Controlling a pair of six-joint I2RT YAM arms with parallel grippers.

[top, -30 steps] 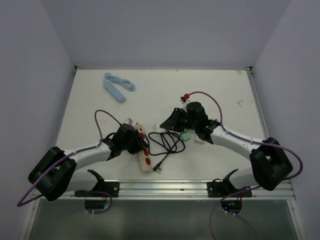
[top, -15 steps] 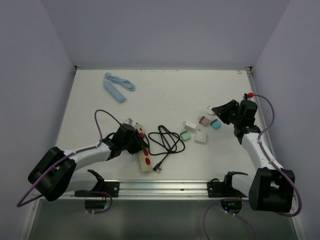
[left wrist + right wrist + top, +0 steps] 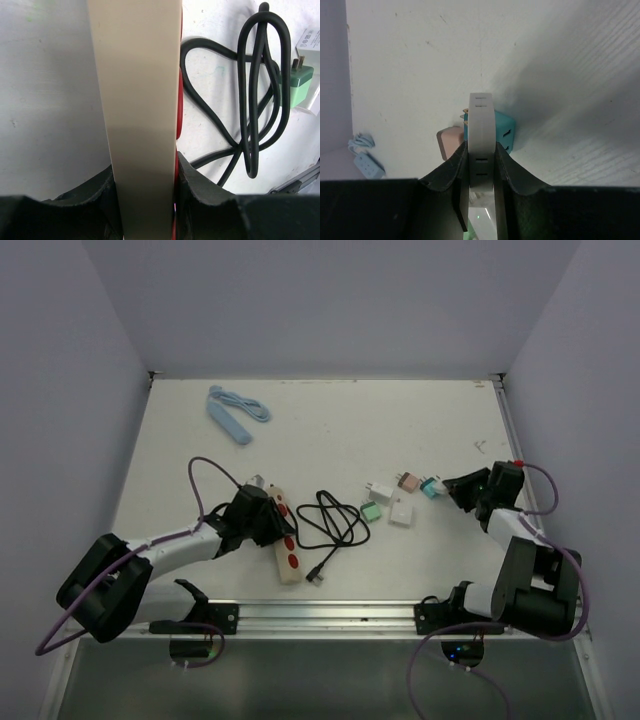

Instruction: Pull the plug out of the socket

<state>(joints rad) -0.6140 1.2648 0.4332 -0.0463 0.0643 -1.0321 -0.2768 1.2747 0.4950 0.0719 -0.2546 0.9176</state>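
**A:** Top view: our left gripper [image 3: 276, 525] clamps the power strip [image 3: 290, 560]. Our right gripper [image 3: 455, 486] sits well right of it.

**B:** Left wrist: jaws tight on the strip's sides.

**A:** Right wrist: jaws pinch the white plug [image 3: 482, 130], apparently free of the strip. We judge only the release remains.

A robotics lab test cell is shown. A white bench [image 3: 330, 420] is closed in on three sides by plain lilac walls [image 3: 330, 300]. A left arm [image 3: 175, 548] and a right arm [image 3: 515, 530] are bolted to a metal rail [image 3: 330, 615] along the near edge, and purple cables [image 3: 197, 472] are looped from them. Test props are laid out: a strip [image 3: 288, 540], a black cord [image 3: 335, 525], small adapters [image 3: 401, 513].
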